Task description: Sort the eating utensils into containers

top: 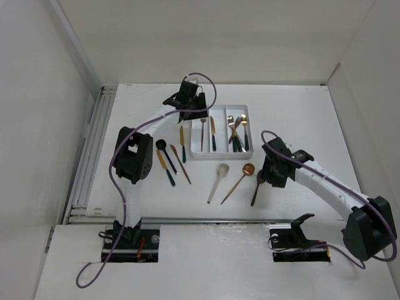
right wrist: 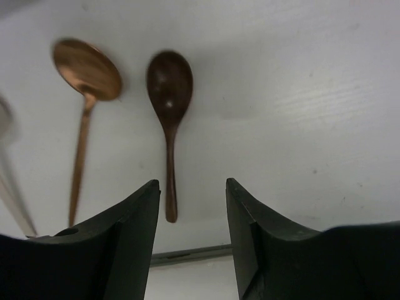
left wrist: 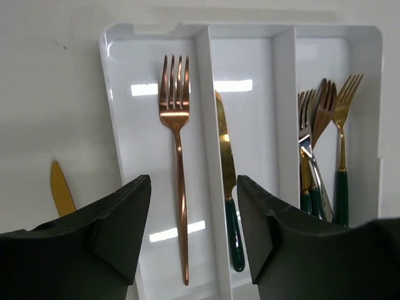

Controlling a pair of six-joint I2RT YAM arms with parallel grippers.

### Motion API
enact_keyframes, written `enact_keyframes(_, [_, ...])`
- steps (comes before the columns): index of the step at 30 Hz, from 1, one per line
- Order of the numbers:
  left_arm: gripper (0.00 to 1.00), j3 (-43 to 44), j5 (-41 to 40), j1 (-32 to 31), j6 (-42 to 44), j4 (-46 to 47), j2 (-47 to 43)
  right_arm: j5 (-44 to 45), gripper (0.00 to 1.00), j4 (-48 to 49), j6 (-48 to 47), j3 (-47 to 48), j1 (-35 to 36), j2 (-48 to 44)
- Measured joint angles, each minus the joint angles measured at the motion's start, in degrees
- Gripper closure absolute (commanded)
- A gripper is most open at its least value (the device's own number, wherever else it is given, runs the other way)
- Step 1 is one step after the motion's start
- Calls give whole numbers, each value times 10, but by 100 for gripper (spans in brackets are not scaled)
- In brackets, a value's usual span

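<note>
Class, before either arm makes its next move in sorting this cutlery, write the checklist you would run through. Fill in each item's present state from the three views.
1. Left claw empty, jaws apart: ok.
2. Slim copper fork lying flat inside the left compartment of the white plastic tray: ok.
3. Right claw open and empty, near the dark brown spoon: ok.
4. That spoon's handle centred in the right claw's gap: not ok, it lies close to one side.
5. Round-bowled copper spoon apart from the dark one: ok.
6. One kind per compartment: ok, since only forks fill the right compartment.
</note>
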Motion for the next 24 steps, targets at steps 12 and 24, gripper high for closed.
enact_keyframes(12, [44,104,-87,29,68,-103,-61,-42,53,69,55,-60,58,34])
enact_keyframes(24, [44,70,-111,82,67,-159,-126,-20,59,82,92,-45,65,135])
